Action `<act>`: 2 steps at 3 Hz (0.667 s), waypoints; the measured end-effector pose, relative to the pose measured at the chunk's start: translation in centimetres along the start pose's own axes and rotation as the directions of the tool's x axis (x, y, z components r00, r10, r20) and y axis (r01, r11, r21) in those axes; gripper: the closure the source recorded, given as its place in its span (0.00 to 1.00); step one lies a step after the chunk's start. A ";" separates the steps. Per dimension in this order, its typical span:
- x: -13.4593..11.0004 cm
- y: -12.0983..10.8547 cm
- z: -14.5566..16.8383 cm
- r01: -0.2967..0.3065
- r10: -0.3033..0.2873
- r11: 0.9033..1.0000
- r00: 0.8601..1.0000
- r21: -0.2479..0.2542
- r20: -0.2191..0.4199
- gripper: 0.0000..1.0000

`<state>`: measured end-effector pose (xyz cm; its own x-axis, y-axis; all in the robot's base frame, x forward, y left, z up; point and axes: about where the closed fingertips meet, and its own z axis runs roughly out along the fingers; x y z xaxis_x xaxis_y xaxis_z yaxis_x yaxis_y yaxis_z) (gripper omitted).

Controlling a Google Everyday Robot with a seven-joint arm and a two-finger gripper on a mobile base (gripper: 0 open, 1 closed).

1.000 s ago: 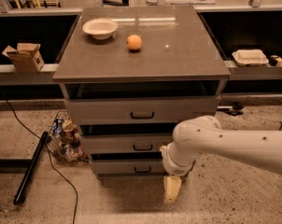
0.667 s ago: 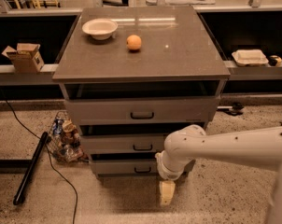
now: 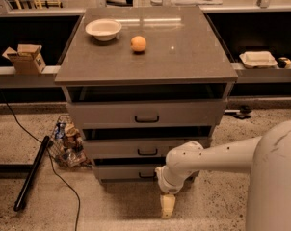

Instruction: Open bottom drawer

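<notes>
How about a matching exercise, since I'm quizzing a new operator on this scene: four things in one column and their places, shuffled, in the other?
Column one:
1. bowl
2. orange
3. bottom drawer
4. gripper

Column two:
A. low down, just in front of the cabinet, hanging from the white arm
B. on the cabinet top, back left
C. lowest of the three grey fronts
D. on the cabinet top, just right of the bowl

Pairs: 1-B, 2-D, 3-C, 4-A
</notes>
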<state>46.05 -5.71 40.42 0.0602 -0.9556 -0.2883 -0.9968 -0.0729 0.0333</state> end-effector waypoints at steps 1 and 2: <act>0.0 0.0 0.0 0.000 0.000 1.000 1.000 0.000 0.000 0.00; 1.5 -2.5 2.7 0.020 -0.020 1.000 1.000 0.012 0.008 0.00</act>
<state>48.51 -6.19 37.31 0.0794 -0.9516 -0.2969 -0.9960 -0.0883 0.0165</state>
